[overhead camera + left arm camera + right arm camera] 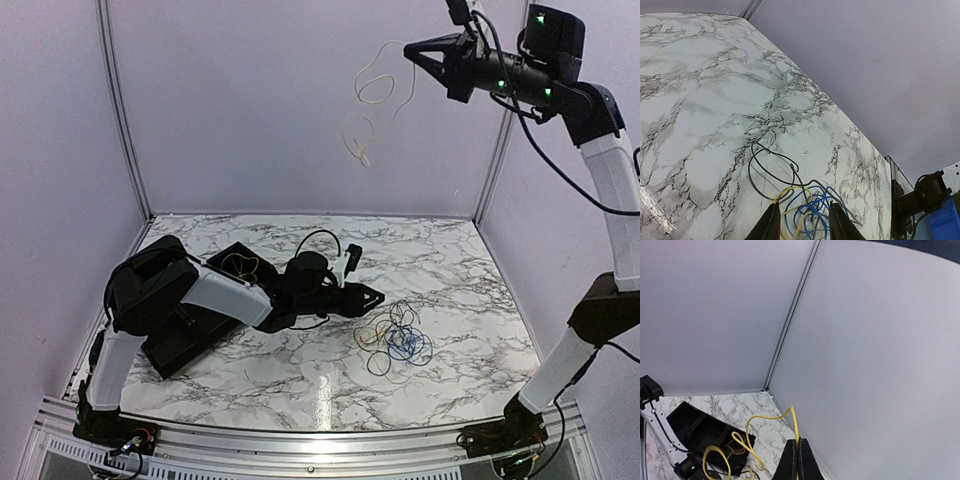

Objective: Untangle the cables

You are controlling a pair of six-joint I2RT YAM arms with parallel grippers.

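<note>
My right gripper point(410, 52) is raised high near the back wall and shut on a thin yellow cable point(375, 92) that hangs in loops in the air. In the right wrist view the shut gripper point(797, 456) pinches this yellow cable point(758, 421). A tangle of blue cable point(403, 345), black cable point(380, 362) and a yellowish strand lies on the marble table. My left gripper point(376, 298) is open, low beside the tangle's left edge. In the left wrist view the open left gripper point(803, 223) is short of the blue cable point(816, 210) and a yellow strand point(790, 192), with black cable point(760, 167) loops beyond.
A black tray point(185, 345) lies on the table's left under my left arm, with thin yellowish wire in it; it also shows in the right wrist view point(695, 429). Purple walls close the back and sides. A metal rail point(320, 445) runs along the near edge.
</note>
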